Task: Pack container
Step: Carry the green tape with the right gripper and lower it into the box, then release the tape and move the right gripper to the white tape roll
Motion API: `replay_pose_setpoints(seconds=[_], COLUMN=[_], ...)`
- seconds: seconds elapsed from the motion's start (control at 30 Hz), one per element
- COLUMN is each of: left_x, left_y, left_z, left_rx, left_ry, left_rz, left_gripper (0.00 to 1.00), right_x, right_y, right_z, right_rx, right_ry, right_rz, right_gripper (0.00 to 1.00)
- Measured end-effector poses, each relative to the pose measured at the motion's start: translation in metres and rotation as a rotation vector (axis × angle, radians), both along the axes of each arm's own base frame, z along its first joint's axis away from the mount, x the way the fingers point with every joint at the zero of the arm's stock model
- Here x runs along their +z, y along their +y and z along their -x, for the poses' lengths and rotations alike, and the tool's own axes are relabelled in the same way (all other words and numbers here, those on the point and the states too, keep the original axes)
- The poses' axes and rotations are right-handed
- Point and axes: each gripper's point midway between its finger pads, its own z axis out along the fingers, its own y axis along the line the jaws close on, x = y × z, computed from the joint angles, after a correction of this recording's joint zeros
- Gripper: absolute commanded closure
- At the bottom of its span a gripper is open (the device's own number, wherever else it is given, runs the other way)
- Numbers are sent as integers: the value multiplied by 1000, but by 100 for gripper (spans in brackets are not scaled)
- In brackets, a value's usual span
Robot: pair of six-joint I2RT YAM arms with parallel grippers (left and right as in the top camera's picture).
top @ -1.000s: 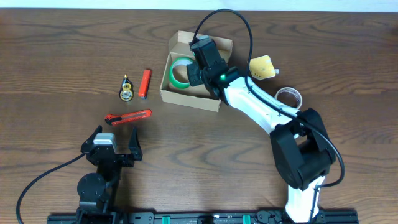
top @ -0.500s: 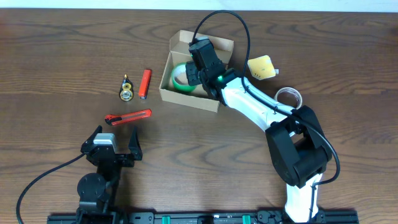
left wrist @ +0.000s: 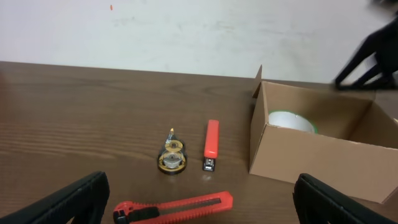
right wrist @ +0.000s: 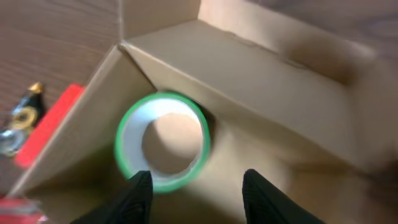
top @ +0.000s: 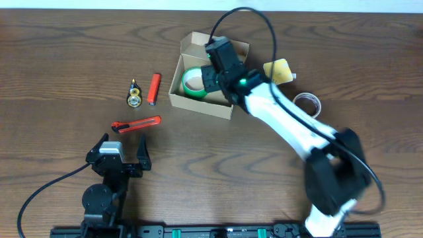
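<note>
The tan cardboard container (top: 177, 99) stands open at the table's middle back; it also shows in the left wrist view (left wrist: 311, 152) and the right wrist view (right wrist: 261, 74). A green-rimmed tape roll (top: 193, 82) lies flat on its floor (right wrist: 163, 140). My right gripper (right wrist: 199, 193) is open and empty, above the box just off the roll; overhead its head (top: 221, 63) hangs over the box. My left gripper (left wrist: 202, 208) is open and empty, near the front left (top: 122, 155). A red utility knife (top: 137, 123) lies just ahead of it (left wrist: 174, 208).
A red stapler (top: 154, 88) and a small gold-and-black tape dispenser (top: 134, 96) lie left of the box. A yellow tape piece (top: 279, 70) and a clear tape roll (top: 307, 102) lie right of it. The box's flap (top: 198, 42) stands up at the back.
The right gripper has let the green tape roll go inside the box and has drawn up and slightly right. The left arm has not moved.
</note>
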Motion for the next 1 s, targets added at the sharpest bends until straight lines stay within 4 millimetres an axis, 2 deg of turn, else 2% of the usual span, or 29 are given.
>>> replay_pose_setpoints(seconds=[0.07,0.17,0.27,0.5,0.6,0.87,1.0], left_x=[0,0,0,0,0,0,0], left_y=[0,0,0,0,0,0,0], left_z=[0,0,0,0,0,0,0], left_rx=[0,0,0,0,0,0,0], left_ry=[0,0,0,0,0,0,0], left_rz=[0,0,0,0,0,0,0], left_gripper=[5,5,5,5,5,5,5], right_x=[24,33,18,-28,-41,-61,-70], right_y=[-11,-27,-38,-50,-54,-68,-81], right_z=[16,37,51,62,63,59,61], right_rx=[-30,-80,-129,-207,-232,-287,-316], right_ry=[18,83,174,319,353,393,423], right_rz=[-12,-9,16,82,99,131,174], right_gripper=[53,52,50,48,48,48,48])
